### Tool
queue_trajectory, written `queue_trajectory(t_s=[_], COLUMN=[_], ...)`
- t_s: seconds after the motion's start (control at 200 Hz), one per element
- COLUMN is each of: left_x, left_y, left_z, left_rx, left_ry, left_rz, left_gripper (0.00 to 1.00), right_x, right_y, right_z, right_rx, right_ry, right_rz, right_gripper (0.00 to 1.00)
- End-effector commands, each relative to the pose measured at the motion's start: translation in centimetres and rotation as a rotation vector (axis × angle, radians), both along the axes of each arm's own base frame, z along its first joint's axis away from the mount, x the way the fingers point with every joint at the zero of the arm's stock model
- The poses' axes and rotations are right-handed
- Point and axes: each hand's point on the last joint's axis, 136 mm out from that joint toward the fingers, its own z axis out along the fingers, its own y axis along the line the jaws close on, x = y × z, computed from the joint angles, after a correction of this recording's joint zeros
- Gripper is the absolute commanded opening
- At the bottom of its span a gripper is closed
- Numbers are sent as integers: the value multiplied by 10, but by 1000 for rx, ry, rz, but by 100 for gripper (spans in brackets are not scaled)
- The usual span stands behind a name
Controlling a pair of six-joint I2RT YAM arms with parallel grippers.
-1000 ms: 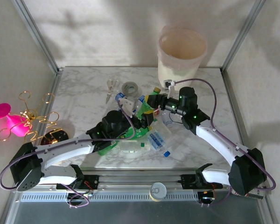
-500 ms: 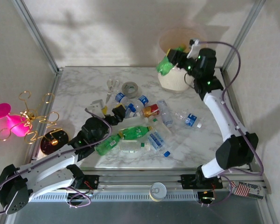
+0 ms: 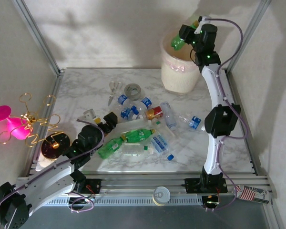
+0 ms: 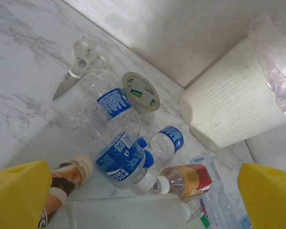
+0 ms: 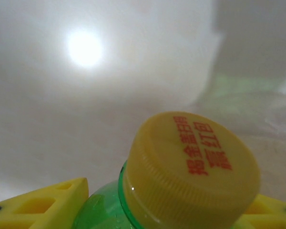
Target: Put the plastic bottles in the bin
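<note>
Plastic bottles (image 3: 143, 131), small clear ones with blue labels, green ones and one with an orange-red label, lie in a loose heap at the middle of the white marble table (image 3: 81, 90) in the top view. One more, a green plastic bottle with a yellow cap (image 3: 177, 43), is at the upper right of that frame. It is clamped in the right gripper (image 3: 185, 37) over the mouth of the large round cream-white bin (image 3: 178, 76) lined with a thin pinkish bag. The right wrist view shows the green bottle's cap (image 5: 190, 167), printed in red, close to the lens. The left gripper (image 3: 99, 118) sits at the left edge of the heap, jaws spread wide and gripping nothing. Its wrist view looks past yellow pads (image 4: 19, 195) onto blue-labelled bottles, with a brown-labelled bottle with a cream cap (image 4: 66, 181) just beside the left-hand pad. White-handled scissors (image 3: 113, 89) and a grey tape roll (image 3: 132, 89) lie beyond the heap, left of the bin.
</note>
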Motion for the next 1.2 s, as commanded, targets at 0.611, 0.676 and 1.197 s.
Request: queue_trajectory(t_s=[0.611,0.676,1.197], left_x=[-2,-1,28], left_y=[2,0,-44], left_z=[-12,-11,5], left_rx=[-19,-27,18], left_ry=[37,35,32], left_rz=[-7,-16,-161], left_gripper=[100,99,100], right_x=[-16,-31,-194], right_y=[1,2,-18], right_z=[25,36,-50], right_rx=[-64,-64,-40], right_ry=[-17,-21,181], right_rz=[22,41,61], right_gripper=[99,99,99])
